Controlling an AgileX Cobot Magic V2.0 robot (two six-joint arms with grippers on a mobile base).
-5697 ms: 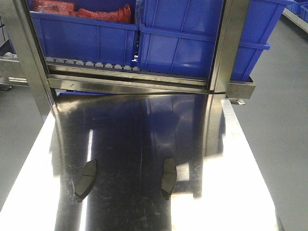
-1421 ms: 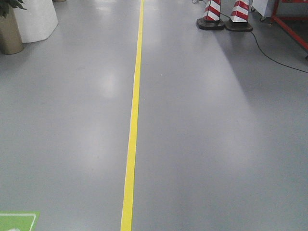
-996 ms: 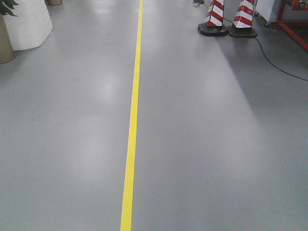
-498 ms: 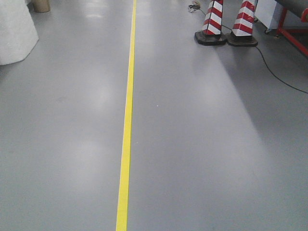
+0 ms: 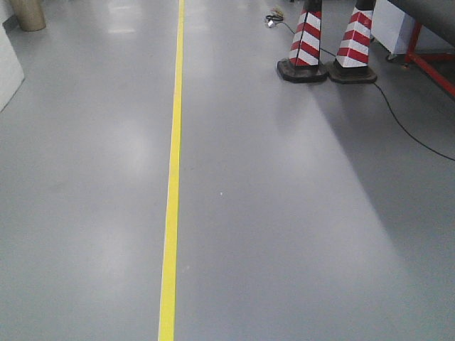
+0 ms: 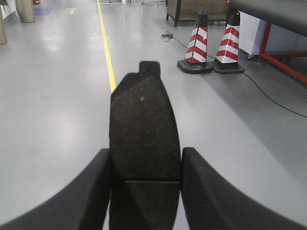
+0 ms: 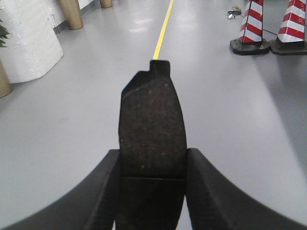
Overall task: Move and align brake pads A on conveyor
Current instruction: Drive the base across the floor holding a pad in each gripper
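One brake pad (image 6: pixel 144 124) sits in the left claw (image 6: pixel 145 160), which pinches it by its long sides. Most of the pad sticks out past the claw tips, with its small tab at the far end. The right claw (image 7: pixel 152 160) pinches a second brake pad (image 7: pixel 152 120) in the same way. Both pads hang in the air over the grey floor (image 5: pixel 284 234), and nothing is under them to catch them.

What could go wrong? Each pad is held only by its thin edges, and a lot of it pokes out in front. I think a bump or a quick turn could make a pad tip or slide out. Then it would drop on the hard floor and might chip. A pad could also twist a bit in its claw, and then it would land crooked on the conveyor.

A yellow line (image 5: pixel 170 206) runs along the floor. Two striped cones (image 5: pixel 304 42) stand off to the right, and a black cable (image 5: pixel 412 131) lies near them. Rolling over that cable could shake the pads loose. A dark top on a red frame (image 6: pixel 268 9) stands far right. I cannot tell if it is the conveyor.
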